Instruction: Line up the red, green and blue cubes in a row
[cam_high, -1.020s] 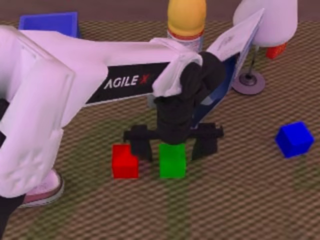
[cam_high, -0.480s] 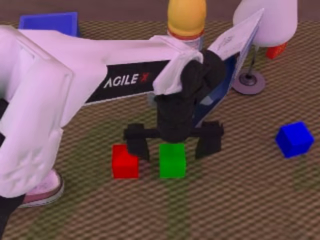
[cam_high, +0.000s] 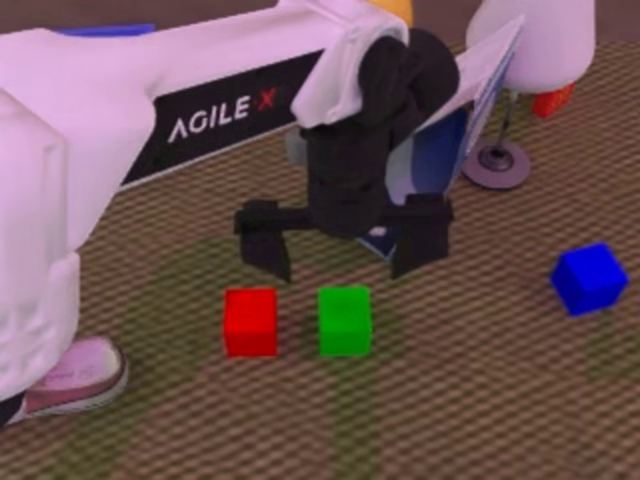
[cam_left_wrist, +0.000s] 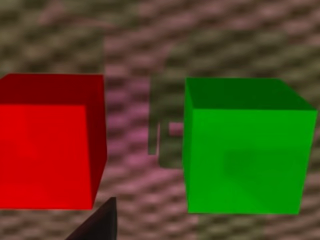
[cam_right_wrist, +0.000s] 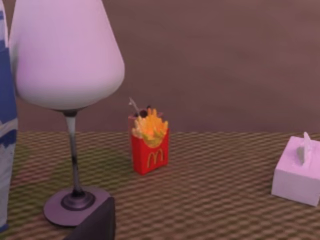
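Observation:
The red cube and the green cube sit side by side on the woven mat, a narrow gap between them. Far off at the right lies the blue cube, alone. My left gripper hangs open above and just behind the green cube, touching neither cube. The left wrist view looks down on the red cube and the green cube, with one dark fingertip at the edge. My right arm is out of the top view; its wrist view shows one fingertip off to the side and nothing held.
Behind the left gripper stand a blue-white carton and a wine glass. A fries box stands past the glass, with a tissue box further off. A pink shoe lies at the left edge.
My left gripper has risen from around the green cube and drawn back, its fingers spread. The green cube stays beside the red one. The blue cube has not moved.

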